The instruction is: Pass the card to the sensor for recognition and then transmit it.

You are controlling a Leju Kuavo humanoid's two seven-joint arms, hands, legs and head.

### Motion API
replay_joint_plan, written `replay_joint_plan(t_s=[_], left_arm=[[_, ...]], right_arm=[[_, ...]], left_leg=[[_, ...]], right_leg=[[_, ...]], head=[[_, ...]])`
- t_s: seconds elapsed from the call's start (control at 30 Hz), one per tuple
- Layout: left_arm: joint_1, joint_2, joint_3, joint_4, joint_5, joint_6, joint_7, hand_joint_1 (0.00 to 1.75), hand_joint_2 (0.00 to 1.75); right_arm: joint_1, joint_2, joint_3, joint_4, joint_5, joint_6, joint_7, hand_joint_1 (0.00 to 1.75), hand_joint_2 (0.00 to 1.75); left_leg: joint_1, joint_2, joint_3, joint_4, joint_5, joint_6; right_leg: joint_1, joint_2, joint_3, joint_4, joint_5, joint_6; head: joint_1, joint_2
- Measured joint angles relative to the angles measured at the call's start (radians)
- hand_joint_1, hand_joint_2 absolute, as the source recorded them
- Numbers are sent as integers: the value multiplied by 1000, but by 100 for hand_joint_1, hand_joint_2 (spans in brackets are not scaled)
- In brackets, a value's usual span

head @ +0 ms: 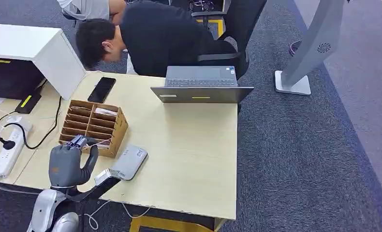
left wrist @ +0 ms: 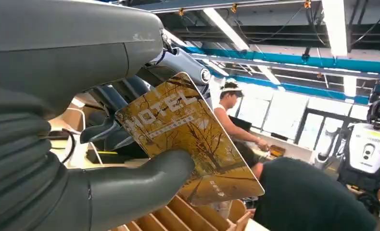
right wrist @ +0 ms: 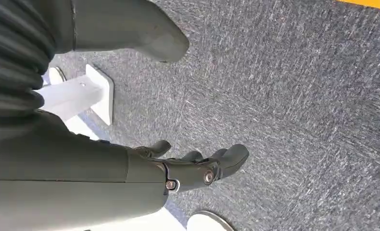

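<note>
We see the left hand (head: 68, 164) raised above the near edge of the table (head: 189, 159), just in front of the cardboard organizer (head: 93, 126). It pinches the card (left wrist: 188, 139) (a yellow one printed with "HOTEL" and trees) between the thumb and the dark fingers (left wrist: 130, 91). The grey sensor (head: 127, 162) lies on the table just beside this hand. The right hand (right wrist: 193, 168) hangs over the carpet, its fingers loosely apart and holding nothing.

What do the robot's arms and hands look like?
Left hand: a smooth grey shell, a thick grey thumb, darker fingers and a ribbed grey cover at the wrist. Its arm is shiny silver. Right hand: grey too, with dark fingers and small round silver screws.
</note>
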Motion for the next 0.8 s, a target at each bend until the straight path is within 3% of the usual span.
replay_joint_plan(t_s=[0.27,0.8], left_arm=[[-4,-12,3,58,-102,28,2,175,175],[-48,-40,-2,105,-119,34,-3,175,175]], right_arm=[[-3,1,-6,0,2,3,0,0,175],[-7,7,-10,0,5,2,-4,0,175]], left_leg=[[0,0,0,0,0,0],[0,0,0,0,0,0]], right_leg=[[0,0,0,0,0,0],[0,0,0,0,0,0]], head=[[0,0],[0,0]])
